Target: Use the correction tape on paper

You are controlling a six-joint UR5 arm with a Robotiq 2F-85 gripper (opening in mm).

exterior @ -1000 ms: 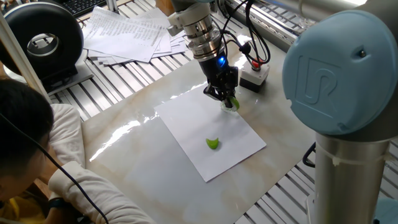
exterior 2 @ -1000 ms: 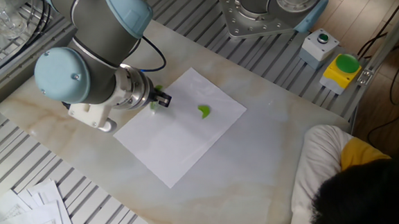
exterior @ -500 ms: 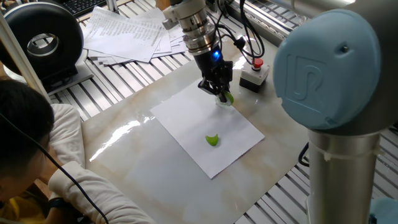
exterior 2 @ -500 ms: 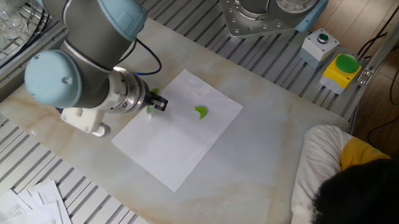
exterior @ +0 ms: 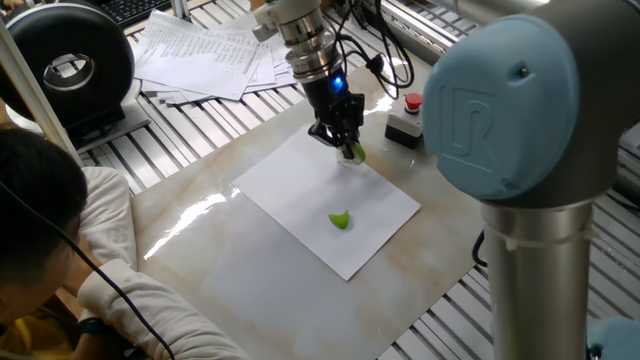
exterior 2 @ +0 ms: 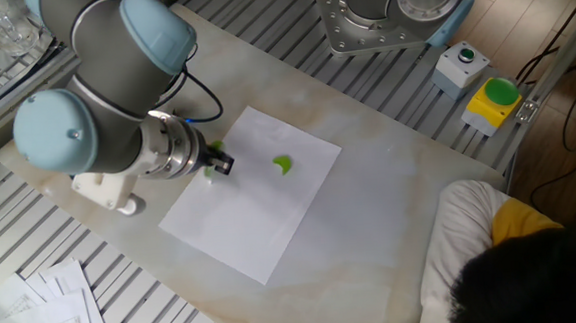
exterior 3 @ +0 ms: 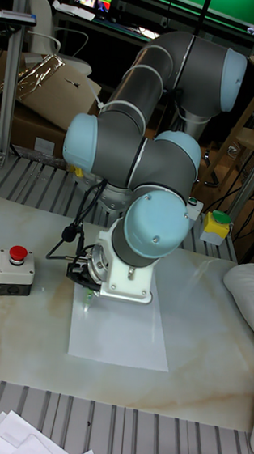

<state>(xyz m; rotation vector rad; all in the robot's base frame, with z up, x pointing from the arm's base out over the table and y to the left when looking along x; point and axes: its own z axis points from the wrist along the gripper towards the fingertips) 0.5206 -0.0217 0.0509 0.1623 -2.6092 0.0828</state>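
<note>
The white paper lies slanted on the marble tabletop. My gripper points down at the sheet's far edge, shut on a small green correction tape whose tip touches the sheet. A loose green piece rests on the sheet closer to the front. From the other side, the gripper sits at the paper's left edge, with the green piece to its right. In the tall view the gripper stands at the paper's upper left corner, partly hidden by the arm.
A red button box stands just behind the sheet. Fanned printed sheets and a black round device are at the back left. A person leans in at the left. A yellow box with a green button sits to the right.
My gripper has slid leftward with the correction tape pressed down. The paper and the green piece on it have shifted left along with it.
</note>
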